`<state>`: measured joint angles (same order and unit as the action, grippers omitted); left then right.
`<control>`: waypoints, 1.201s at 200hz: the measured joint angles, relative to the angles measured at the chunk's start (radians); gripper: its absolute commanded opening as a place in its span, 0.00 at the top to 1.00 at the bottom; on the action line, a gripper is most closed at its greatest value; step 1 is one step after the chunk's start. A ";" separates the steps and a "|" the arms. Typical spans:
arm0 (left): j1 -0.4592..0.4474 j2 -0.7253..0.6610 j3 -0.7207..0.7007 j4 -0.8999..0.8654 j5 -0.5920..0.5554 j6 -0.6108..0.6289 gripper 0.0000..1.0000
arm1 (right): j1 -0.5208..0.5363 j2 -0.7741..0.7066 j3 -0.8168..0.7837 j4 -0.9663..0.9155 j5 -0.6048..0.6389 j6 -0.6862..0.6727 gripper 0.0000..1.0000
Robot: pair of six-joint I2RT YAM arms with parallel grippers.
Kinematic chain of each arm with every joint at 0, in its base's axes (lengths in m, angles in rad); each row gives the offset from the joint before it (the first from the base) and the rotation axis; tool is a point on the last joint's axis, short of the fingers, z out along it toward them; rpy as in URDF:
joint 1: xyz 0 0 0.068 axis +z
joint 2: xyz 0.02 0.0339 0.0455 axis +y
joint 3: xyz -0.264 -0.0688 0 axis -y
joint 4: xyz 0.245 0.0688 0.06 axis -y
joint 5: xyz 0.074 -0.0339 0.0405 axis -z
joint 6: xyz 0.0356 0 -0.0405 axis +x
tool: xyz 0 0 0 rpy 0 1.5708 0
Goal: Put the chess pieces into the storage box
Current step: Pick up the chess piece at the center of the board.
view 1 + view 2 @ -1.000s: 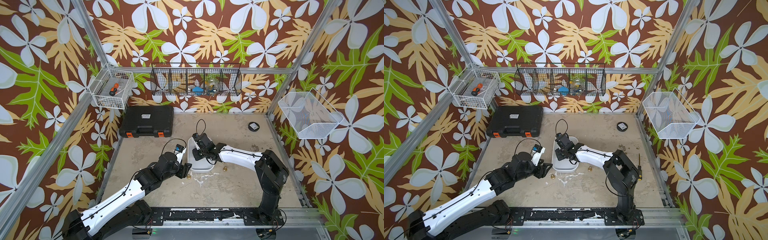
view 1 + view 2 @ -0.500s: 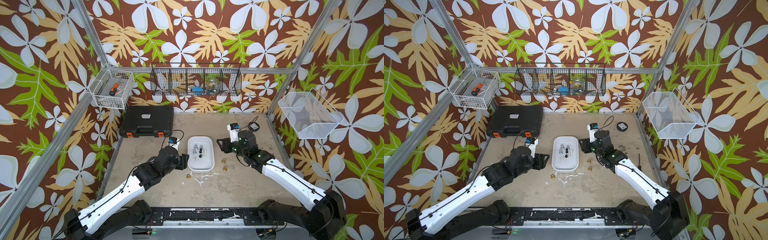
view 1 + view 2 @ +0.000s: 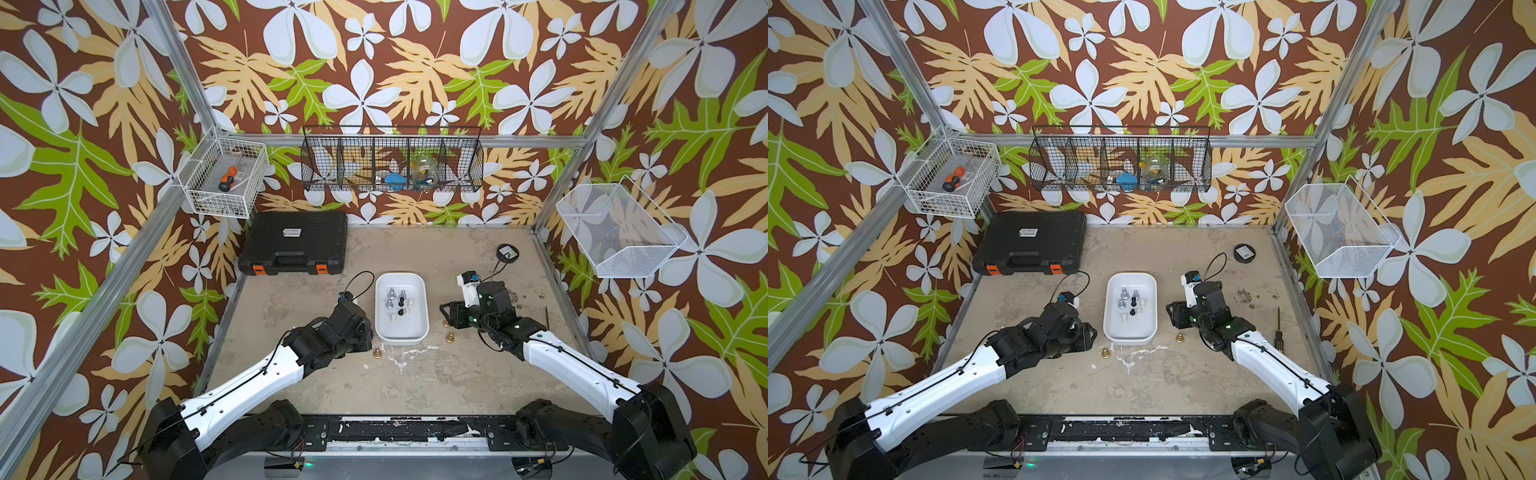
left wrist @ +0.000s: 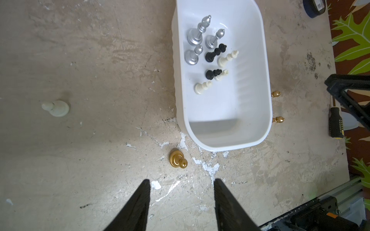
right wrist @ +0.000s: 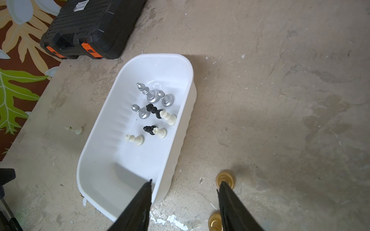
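Chess pieces (image 4: 215, 52) in storage box (image 4: 220, 108), mid-tabletop (image 3: 415, 374).
Eight pieces (three silver, two black, three cream) sit in the white box's far half. Loose on the scuffed, chipped beige surface: gold piece (image 4: 177, 159) just off the near end; two gold pieces (image 4: 275, 93) along the right arm's side; cream piece (image 4: 57, 107) apart on the left arm's side. Left tool (image 4: 182, 181): fingers apart, empty, near the single gold piece. Right tool (image 5: 185, 182): fingers apart, empty, just off the box's right side, by the two gold pieces. Black case (image 3: 295, 243) at back; leaf-and-flower walls (image 3: 374, 62); wire baskets (image 3: 220, 203).

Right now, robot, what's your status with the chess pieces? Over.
Left hand open, empty; right hand open, empty. Eight pieces in storage box; three gold pieces and one cream piece outside it. Nothing blocking them.
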<state>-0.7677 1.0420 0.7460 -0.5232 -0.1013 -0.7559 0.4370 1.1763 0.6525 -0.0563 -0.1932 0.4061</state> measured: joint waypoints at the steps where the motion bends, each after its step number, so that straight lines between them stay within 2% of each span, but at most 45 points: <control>1: 0.000 0.000 0.000 0.000 0.002 0.000 0.47 | 0.000 0.000 -0.001 0.001 0.000 0.000 0.45; 63: 0.000 0.059 0.047 0.016 0.042 -0.004 0.51 | -0.012 0.074 0.010 0.023 0.018 0.011 0.46; 101: -0.006 0.065 0.074 0.014 0.060 -0.005 0.53 | -0.105 0.117 0.003 0.014 -0.019 0.061 0.48; 130: -0.058 0.127 0.107 -0.002 0.060 -0.005 0.54 | -0.130 0.144 0.003 -0.011 -0.065 0.064 0.48; 184: -0.133 0.254 0.158 -0.008 0.007 -0.008 0.55 | -0.132 0.092 -0.057 -0.005 -0.098 0.047 0.50; 240: -0.143 0.311 0.117 0.028 -0.043 -0.024 0.55 | -0.130 0.005 -0.092 0.011 -0.121 0.031 0.49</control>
<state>-0.9108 1.3525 0.8627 -0.4953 -0.1444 -0.7799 0.3069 1.1812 0.5610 -0.0448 -0.3141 0.4366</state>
